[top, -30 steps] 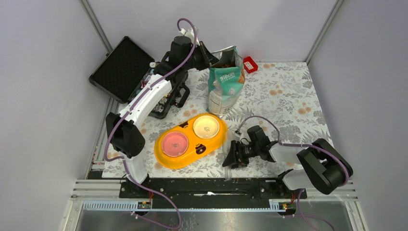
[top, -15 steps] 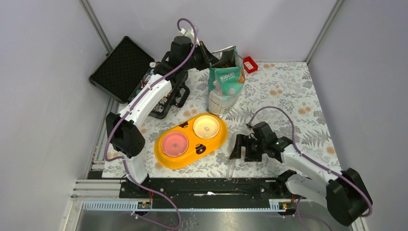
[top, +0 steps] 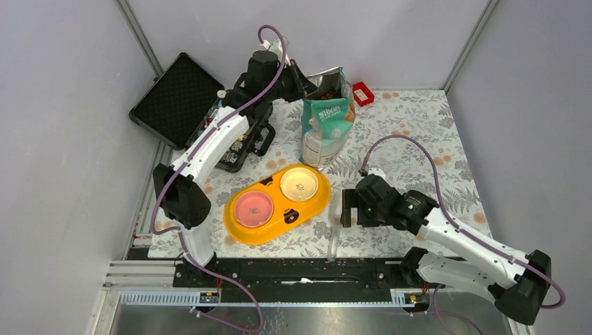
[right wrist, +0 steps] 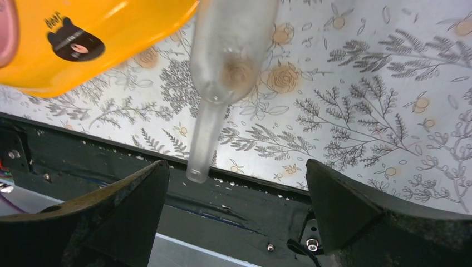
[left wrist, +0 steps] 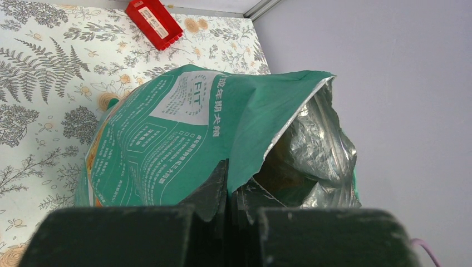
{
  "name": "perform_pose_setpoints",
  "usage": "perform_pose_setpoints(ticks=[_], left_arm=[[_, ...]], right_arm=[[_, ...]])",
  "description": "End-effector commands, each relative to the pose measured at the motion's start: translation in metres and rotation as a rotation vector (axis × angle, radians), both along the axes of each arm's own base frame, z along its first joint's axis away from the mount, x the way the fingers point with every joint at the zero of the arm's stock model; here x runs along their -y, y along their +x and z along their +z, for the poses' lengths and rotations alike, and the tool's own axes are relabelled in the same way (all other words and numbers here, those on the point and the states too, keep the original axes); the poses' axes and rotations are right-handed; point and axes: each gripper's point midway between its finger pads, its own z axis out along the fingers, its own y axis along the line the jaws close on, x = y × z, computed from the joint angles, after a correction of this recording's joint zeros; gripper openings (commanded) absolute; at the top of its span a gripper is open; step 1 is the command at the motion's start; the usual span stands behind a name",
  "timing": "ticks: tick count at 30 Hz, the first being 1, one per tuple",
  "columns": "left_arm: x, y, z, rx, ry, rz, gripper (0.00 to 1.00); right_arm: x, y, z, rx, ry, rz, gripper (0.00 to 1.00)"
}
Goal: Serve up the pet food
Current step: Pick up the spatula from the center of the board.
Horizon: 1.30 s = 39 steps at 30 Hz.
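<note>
Serving has barely begun. The left end effector point(left wrist: 231, 173) is pinched shut on the pouch point(left wrist: 167, 139) rim, with the kibble point(top: 332, 88) inside just beyond it. The right end effector point(right wrist: 236, 168) gapes wide and holds nothing. The clear scoop point(right wrist: 234, 50) lies on the desk point(top: 419, 132) beneath it, beside the yellow feeder point(top: 279, 220), whose bowls look empty.

Left pincer point(left wrist: 231, 186) pinches rim of teal pouch point(left wrist: 167, 139)

A robot lab cell; plain grey panel walls point(top: 63, 139), aluminium frame posts point(top: 141, 35), a cloth-covered table point(top: 419, 132).
</note>
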Motion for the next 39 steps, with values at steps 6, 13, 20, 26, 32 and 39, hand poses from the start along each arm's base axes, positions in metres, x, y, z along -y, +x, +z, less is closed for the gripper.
perform_pose_setpoints(ticks=[6,13,20,26,32,39], left_arm=[[0.01,-0.028,0.083,0.157,-0.132,-0.106,0.0],[0.012,-0.026,0.064,0.12,-0.1,-0.11,0.0],[0.014,-0.027,0.059,0.111,-0.093,-0.103,0.0],[0.017,-0.025,0.054,0.101,-0.089,-0.096,0.0],[0.017,-0.025,0.057,0.11,-0.09,-0.087,0.0],[0.018,-0.025,0.056,0.106,-0.09,-0.089,0.0]], right_arm=[[0.006,-0.004,-0.001,0.158,-0.108,-0.21,1.0],[-0.051,-0.003,-0.006,0.23,-0.072,-0.139,1.0],[-0.054,0.008,-0.024,0.284,-0.087,-0.211,1.0],[-0.064,0.004,-0.05,0.228,-0.046,-0.208,1.0],[-0.065,0.002,-0.072,0.117,-0.072,-0.212,1.0],[-0.066,0.001,-0.09,0.039,-0.051,-0.222,0.72]])
